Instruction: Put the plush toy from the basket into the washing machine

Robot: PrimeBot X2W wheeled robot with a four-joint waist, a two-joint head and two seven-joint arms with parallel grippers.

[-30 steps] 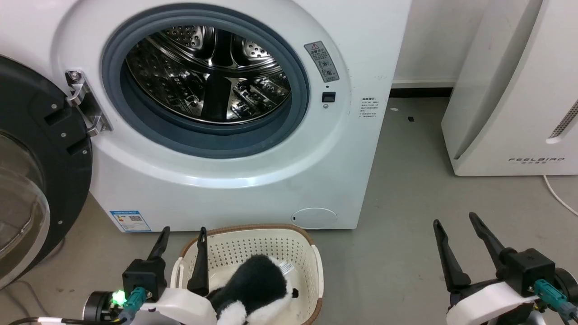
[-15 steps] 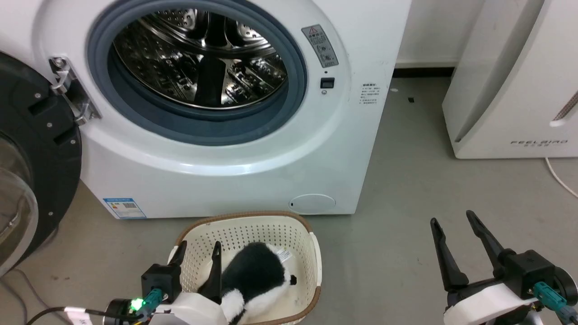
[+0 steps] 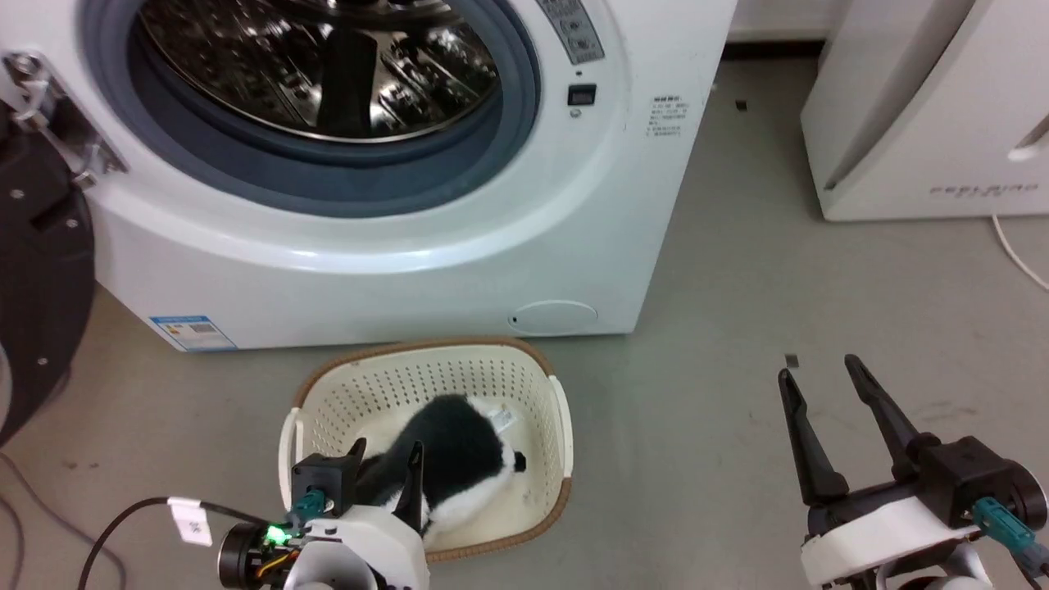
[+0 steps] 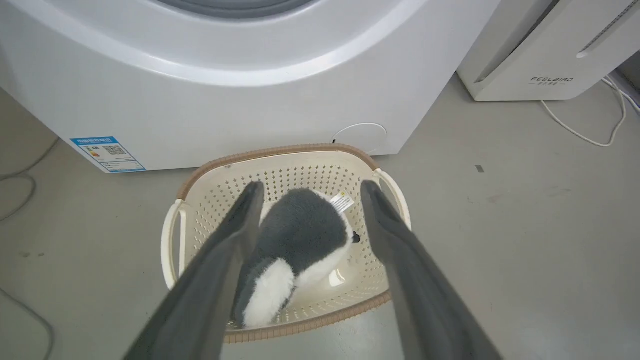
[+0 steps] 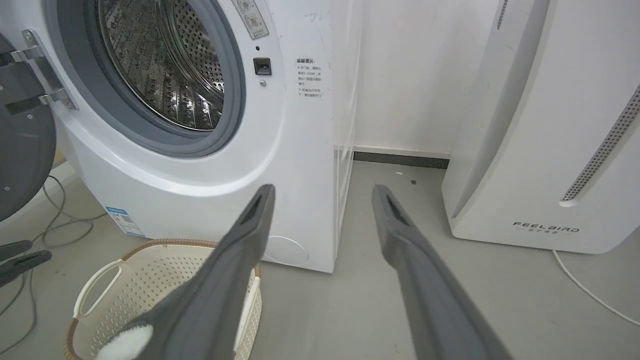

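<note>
Grey floor [image 3: 737,270] of a laundry corner, white wall [image 5: 400,75] behind; we list the contents.

Item: the washing machine [image 3: 393,246], white, front-loading. Its door [image 3: 37,246] hangs wide open on our left, so the grey-rimmed port [image 3: 328,184] and steel drum [image 3: 246,65] lie clear to receive the load.

Item: the basket [image 3: 426,346], cream with a brown rim, on the floor just before the machine's foot and below the port. We judge it is set there to keep the carry short.

Item: the plush toy [image 3: 455,455], black and white, lying inside the basket with its sewn label [image 3: 501,419] towards the machine. Not yet lifted.

Item: our left gripper [image 3: 388,447], jaws apart, reaching over the basket's near rim with a finger to either side of the toy. We read this straddle as lining up the pinch. Whether the fingers touch the fur we cannot tell.

Item: our right gripper [image 3: 818,369], jaws apart, nothing in it, held over bare floor well apart from the basket. We judge this leaves the left arm room.

Item: a white FEELBIRD appliance [image 3: 926,123] at far right, no part in the job.
</note>
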